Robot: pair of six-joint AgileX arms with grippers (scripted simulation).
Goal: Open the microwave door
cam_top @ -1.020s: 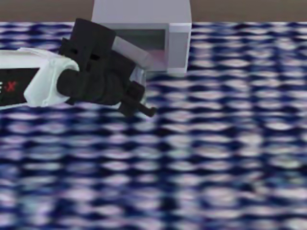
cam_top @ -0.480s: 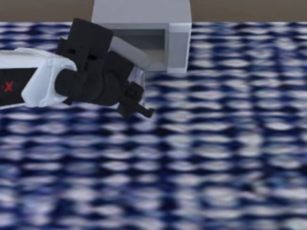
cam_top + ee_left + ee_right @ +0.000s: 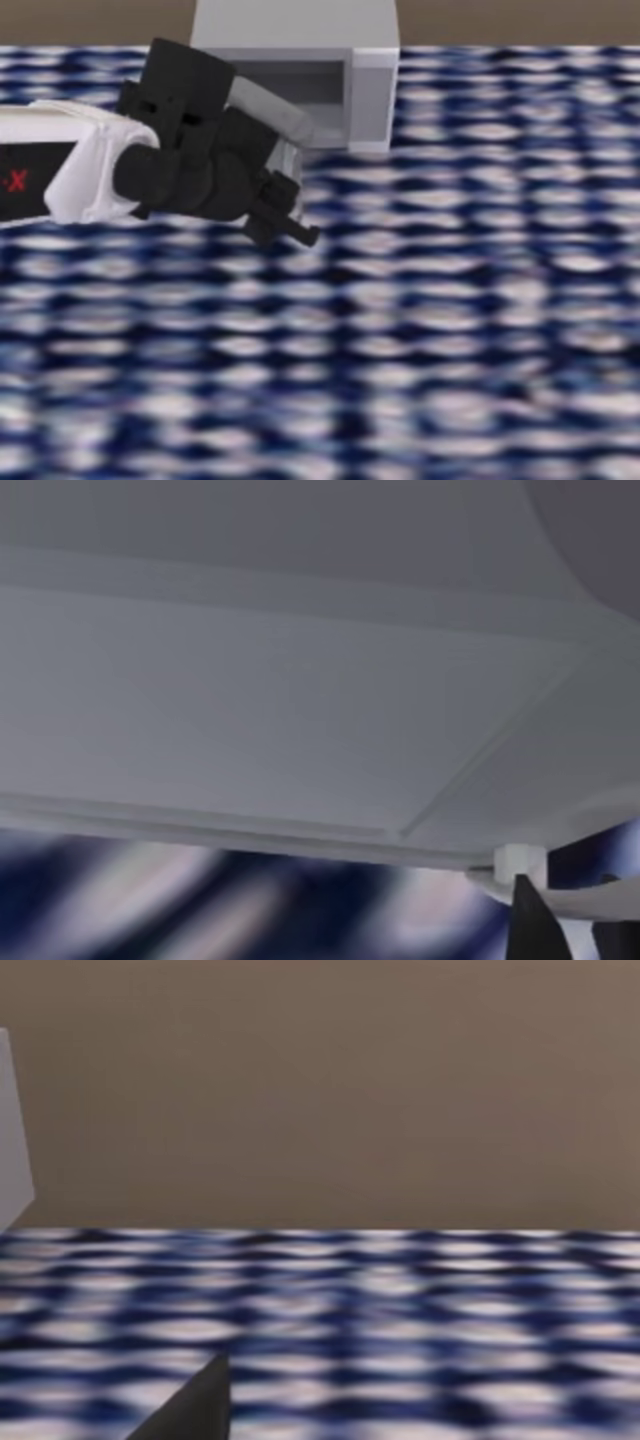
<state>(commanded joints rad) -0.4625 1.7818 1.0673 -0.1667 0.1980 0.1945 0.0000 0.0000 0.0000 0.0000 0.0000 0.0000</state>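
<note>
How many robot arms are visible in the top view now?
1. The left arm reaches in from the table's left side, its left gripper at the swung-out microwave door of the microwave. The right arm is outside the top view.

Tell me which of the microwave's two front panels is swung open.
The microwave door, the wide panel on the left, angles out from the microwave beside the left gripper. The narrow control panel stays flush on the right.
</note>
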